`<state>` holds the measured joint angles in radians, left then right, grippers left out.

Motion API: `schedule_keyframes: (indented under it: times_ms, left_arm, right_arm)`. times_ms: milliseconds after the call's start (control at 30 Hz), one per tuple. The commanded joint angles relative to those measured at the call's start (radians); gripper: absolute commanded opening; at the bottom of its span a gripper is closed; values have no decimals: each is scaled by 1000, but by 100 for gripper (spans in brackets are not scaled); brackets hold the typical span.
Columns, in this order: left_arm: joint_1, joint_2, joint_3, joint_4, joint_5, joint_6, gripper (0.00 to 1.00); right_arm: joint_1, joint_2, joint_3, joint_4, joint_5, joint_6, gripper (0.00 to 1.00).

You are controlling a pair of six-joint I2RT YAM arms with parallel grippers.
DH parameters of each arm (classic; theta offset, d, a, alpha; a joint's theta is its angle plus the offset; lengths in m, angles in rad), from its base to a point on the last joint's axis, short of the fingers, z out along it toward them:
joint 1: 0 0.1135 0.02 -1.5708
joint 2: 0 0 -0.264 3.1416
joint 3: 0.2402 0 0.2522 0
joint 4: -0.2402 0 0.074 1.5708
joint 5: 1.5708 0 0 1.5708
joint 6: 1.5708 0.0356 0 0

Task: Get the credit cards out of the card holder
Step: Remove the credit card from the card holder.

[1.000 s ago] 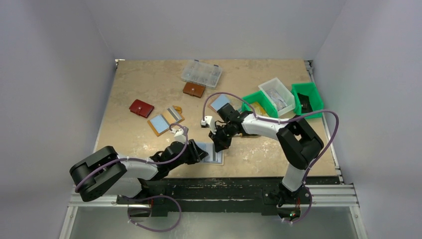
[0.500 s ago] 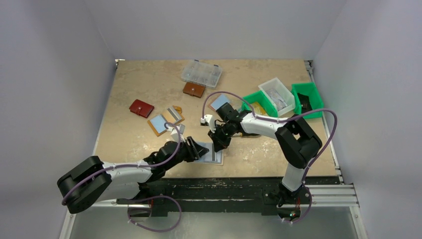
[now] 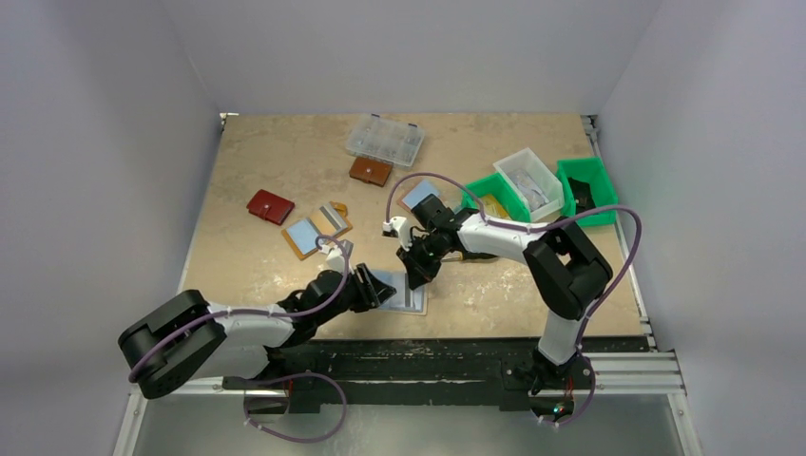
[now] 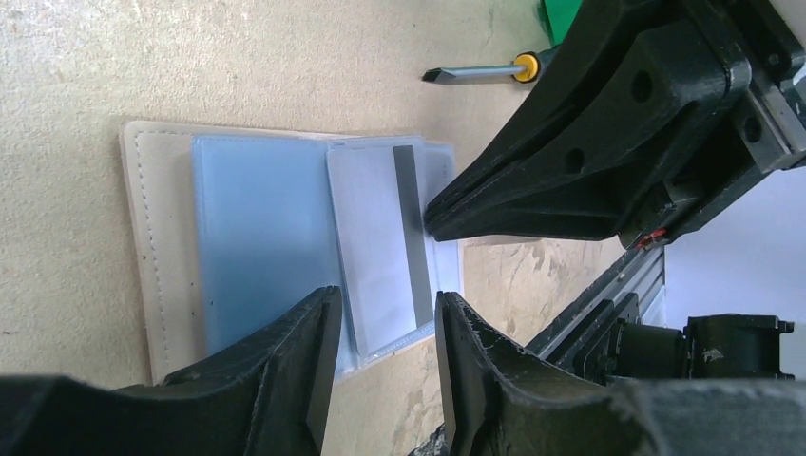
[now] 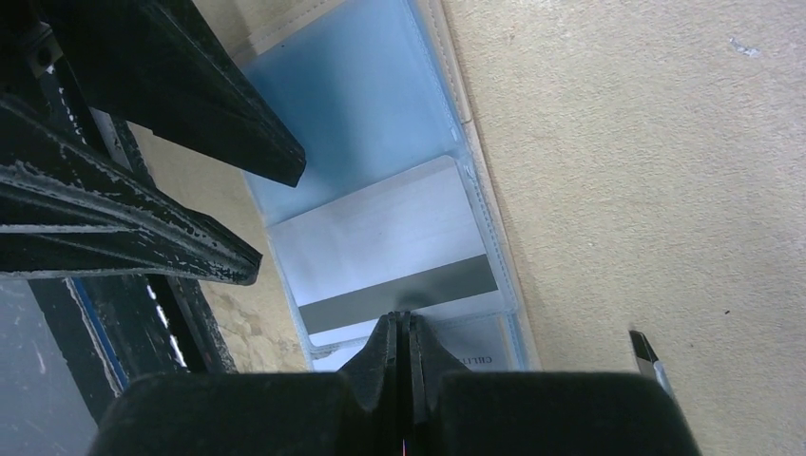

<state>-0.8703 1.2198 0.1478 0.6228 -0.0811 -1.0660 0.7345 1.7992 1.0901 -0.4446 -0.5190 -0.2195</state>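
Top external view has both arms reaching in over the near middle of the table point(image 3: 266, 161), where the card holder point(image 3: 411, 302) lies opened flat, close to the front edge. From the left wrist it shows a cream stitched border and a pale blue inside. A white card point(image 4: 373, 242) with a dark grey stripe sits in the clear pocket on one half.

The left pincer point(image 4: 385, 299) stands partly open, its two black fingers either side of the near end of that card, and it has hold of nothing I can make out. The right pincer point(image 5: 399, 321) is closed tight, fingers pressed together, with its tip down at the striped edge of the card; I can't tell whether it actually bears on it.

A yellow-collared screwdriver point(image 4: 480, 73) lies on the bare table just beyond the holder. Farther back are a tan open wallet point(image 3: 314, 228), a red wallet point(image 3: 270, 206), a brown wallet point(image 3: 370, 171) and a clear compartment box point(image 3: 384, 139).
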Motion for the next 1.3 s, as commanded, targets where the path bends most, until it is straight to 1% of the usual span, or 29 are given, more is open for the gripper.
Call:
schedule_keyframes:
  times_ms: [0,133,200,267,467,633,733,833,933,1167,1267]
  left_arm:
    - [12,10,-17,64,7,-17,44]
    - [18,18,-22,83,16,-22,44]
    - [18,23,-24,84,13,-26,40]
    - [19,29,-25,73,4,-32,39]
    - [25,30,-28,44,-12,-37,39]
    - [26,-17,-20,-21,-36,-24,41]
    - [25,-41,-17,-47,-41,-17,41]
    - [26,-30,-17,-24,-22,-15,42]
    - [26,9,-17,28,10,-10,41]
    - [27,84,-2,81,50,-11,41]
    - [26,107,-1,114,69,-15,38]
  right_arm:
    - [8,41,38,46,-10,33,0]
    - [8,60,42,53,-36,68,0]
    - [8,71,43,55,-46,84,0]
    - [8,74,46,52,-46,87,0]
    - [7,63,47,58,-8,97,0]
    - [3,65,45,61,39,101,0]
    - [3,69,44,63,35,104,0]
    - [3,74,44,63,16,109,0]
    - [3,78,44,64,-8,112,0]
    - [3,89,44,69,-43,130,0]
    - [3,95,44,69,-63,138,0]
